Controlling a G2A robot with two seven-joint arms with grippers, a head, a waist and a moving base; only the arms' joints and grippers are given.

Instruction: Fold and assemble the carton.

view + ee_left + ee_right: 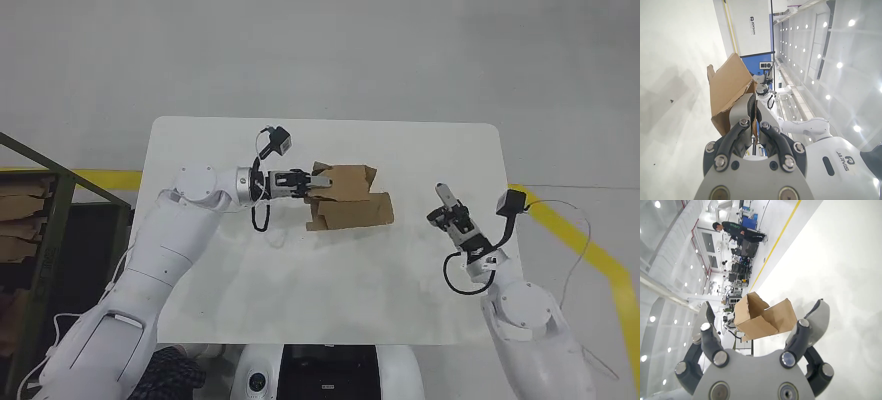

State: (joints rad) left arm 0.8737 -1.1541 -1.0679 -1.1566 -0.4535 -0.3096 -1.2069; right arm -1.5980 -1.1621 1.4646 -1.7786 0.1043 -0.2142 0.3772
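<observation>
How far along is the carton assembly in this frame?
Done: the carton is opened out of flat, its panels held up above the table. In hand: the left end effector is shut on one edge panel. Remaining: flaps stick out unfolded, no closed box yet; the right end effector is open, apart from it.

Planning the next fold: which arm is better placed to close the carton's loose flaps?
Right, probably. The right tool is open, empty and faces the open carton; the left tool is shut on its wall.
</observation>
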